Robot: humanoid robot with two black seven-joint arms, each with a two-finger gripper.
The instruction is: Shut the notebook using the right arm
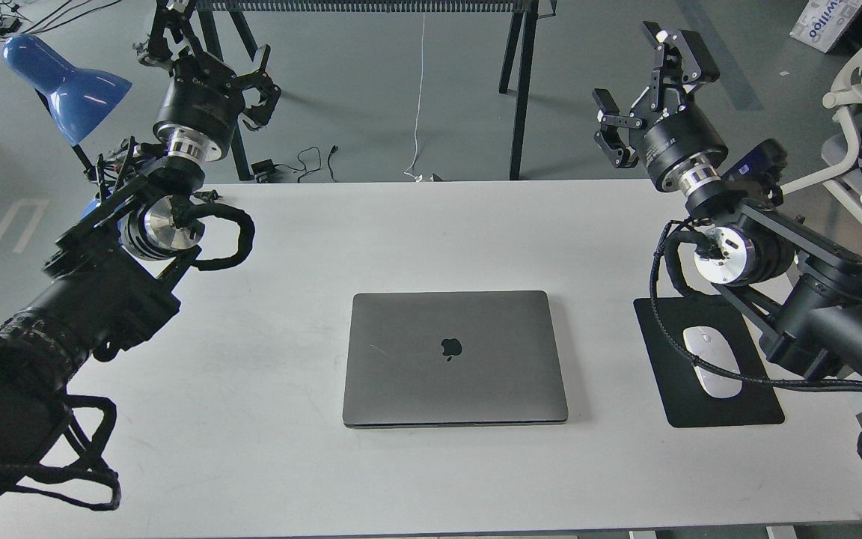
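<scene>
Hovering wide open and empty at two o'clock, the right pincer (pixel 644 93) is well clear of the already shut notebook (pixel 454 358).

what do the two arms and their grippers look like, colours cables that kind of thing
Both arms are black and jointed, with thick round segments and a silver ring at the wrist. Each ends in a black two-finger gripper: the left gripper, the right gripper. A black braided cable loops beside each wrist, and the right arm's runs on down along the arm. The right arm also carries a small blue-and-black module near the wrist.

Grey notebook (pixel 455 358), black mouse pad (pixel 738 408)
</scene>
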